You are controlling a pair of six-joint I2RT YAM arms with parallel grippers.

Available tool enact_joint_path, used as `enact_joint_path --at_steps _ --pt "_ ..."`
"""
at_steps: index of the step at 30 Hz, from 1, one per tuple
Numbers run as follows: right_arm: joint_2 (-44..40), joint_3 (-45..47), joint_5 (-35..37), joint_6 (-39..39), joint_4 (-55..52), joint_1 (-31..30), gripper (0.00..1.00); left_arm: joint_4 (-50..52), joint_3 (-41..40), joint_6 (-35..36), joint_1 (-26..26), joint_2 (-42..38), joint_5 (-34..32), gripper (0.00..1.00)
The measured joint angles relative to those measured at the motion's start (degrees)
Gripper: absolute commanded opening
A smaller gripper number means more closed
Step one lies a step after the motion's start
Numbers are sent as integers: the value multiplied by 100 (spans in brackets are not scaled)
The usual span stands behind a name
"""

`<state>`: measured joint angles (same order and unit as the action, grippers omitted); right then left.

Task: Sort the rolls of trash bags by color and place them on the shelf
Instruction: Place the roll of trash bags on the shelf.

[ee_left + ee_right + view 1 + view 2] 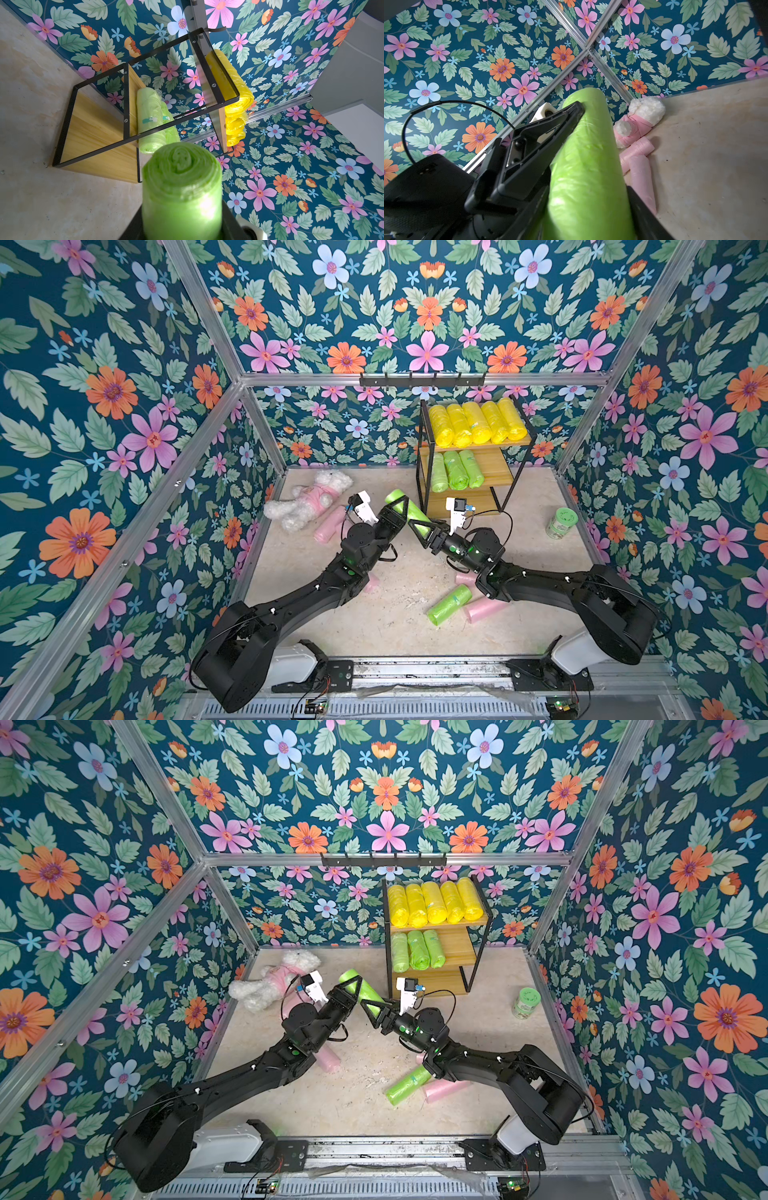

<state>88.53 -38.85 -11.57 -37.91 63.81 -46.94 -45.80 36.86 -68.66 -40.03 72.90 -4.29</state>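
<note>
While left end effector [400, 506] clamps and right end effector [422, 529] closes on one green roll [411, 510] near the shelf [498, 472], its tiers hold five yellow rolls [478, 423] above three green rolls [455, 470]; bench [390, 626]: one loose green roll [449, 603], five pink rolls [484, 610].

Both arms come from the near side and meet in the middle, as both top views show. The left arm [291, 605] stretches forward and to the right. The right arm [561, 585] is bent at the elbow and points forward and to the left. The left claw [398, 505] is closed on the far part of a green roll [413, 512]. The right claw [419, 529] faces it almost tip to tip, with its jaws closing around the near end of the same roll.
</note>
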Motion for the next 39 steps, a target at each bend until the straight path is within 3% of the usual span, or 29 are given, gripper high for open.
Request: enact_joint_path --at_steps 5,13,19,26,39 --pt "-33 2 11 7 -2 -4 43 -70 -15 4 0 -2 0 39" --pt "-236 39 0 11 -146 35 40 -122 -22 4 0 0 26 70" --pt "-505 160 -35 61 -457 229 39 -39 -87 13 0 2 22 80" --pt "-1043 551 -33 269 -975 717 39 339 -55 343 17 -127 22 84" --pt "-2470 911 -122 763 -2546 2354 39 1193 223 1506 179 -107 188 84"
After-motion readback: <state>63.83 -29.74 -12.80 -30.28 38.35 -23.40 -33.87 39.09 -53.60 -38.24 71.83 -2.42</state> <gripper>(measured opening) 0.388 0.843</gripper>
